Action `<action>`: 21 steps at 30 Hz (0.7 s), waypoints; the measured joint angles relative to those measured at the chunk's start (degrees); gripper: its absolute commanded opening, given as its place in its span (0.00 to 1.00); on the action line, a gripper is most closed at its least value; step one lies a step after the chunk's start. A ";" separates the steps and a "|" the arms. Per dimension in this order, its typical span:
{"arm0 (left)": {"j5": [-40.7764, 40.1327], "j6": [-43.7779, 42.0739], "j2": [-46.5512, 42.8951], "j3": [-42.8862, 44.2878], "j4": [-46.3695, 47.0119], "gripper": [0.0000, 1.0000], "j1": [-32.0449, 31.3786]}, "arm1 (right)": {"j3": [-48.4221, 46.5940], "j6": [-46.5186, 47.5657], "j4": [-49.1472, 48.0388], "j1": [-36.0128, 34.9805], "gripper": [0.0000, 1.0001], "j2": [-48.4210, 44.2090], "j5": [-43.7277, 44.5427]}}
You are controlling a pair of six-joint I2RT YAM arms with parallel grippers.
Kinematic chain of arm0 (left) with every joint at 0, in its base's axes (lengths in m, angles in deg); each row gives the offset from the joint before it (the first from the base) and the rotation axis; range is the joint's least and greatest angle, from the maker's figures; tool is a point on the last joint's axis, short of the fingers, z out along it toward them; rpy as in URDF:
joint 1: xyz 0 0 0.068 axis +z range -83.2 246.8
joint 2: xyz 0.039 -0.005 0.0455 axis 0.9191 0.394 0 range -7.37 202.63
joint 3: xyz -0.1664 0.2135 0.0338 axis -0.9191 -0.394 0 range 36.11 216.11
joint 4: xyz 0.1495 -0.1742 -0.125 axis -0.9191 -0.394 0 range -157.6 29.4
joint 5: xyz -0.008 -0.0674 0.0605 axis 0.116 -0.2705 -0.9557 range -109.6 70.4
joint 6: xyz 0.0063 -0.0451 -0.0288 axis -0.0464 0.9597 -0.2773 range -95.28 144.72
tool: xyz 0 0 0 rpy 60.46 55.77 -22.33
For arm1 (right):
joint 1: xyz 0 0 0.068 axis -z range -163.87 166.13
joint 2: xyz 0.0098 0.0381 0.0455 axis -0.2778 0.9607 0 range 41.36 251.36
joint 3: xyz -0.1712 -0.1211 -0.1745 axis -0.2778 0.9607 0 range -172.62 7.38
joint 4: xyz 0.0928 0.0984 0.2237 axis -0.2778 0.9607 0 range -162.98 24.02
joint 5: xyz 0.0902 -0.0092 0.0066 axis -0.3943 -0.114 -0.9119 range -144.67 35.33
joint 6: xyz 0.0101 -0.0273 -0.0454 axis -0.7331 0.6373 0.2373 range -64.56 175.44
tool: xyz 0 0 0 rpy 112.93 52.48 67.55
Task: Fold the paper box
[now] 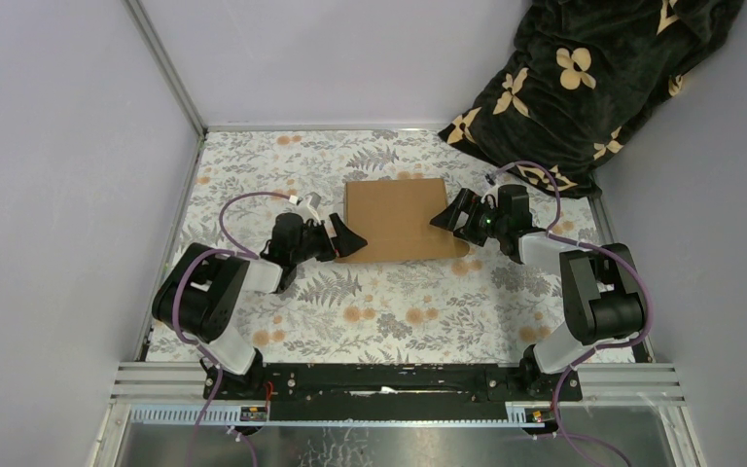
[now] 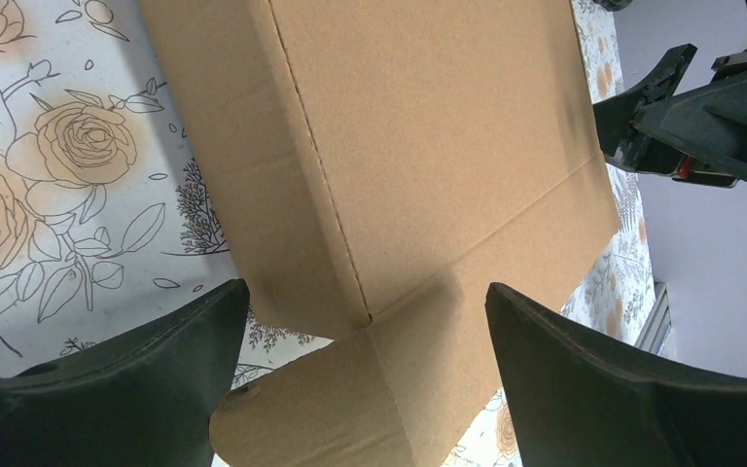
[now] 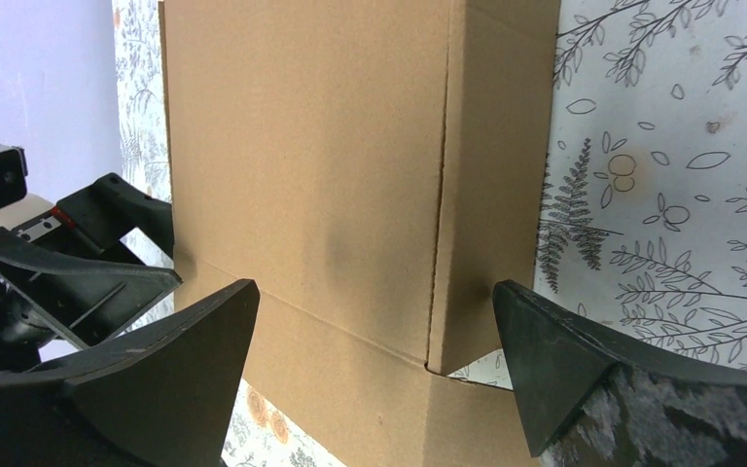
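The paper box is plain brown cardboard with raised side walls, its lid over the top and the front flap still sticking out, on the floral table, with creases and side flaps visible in both wrist views. My left gripper stands open at the box's near left corner, its fingers straddling that corner without touching it. At the right edge my right gripper is open too, both fingers clear of the cardboard, over the near right corner notch. Nothing is held.
A dark blanket with beige flower shapes is heaped at the back right corner. Pale walls and a metal rail close in the floral tablecloth on three sides.
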 measured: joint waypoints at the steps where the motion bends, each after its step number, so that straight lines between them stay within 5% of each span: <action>1: 0.00 -0.02 -0.04 0.00 0.00 0.99 0.00 | 0.00 0.02 0.02 0.00 1.00 0.00 0.17; 21: -0.04 -0.02 -1.66 0.02 0.57 0.99 0.02 | -0.35 0.02 0.66 0.00 1.00 0.00 4.50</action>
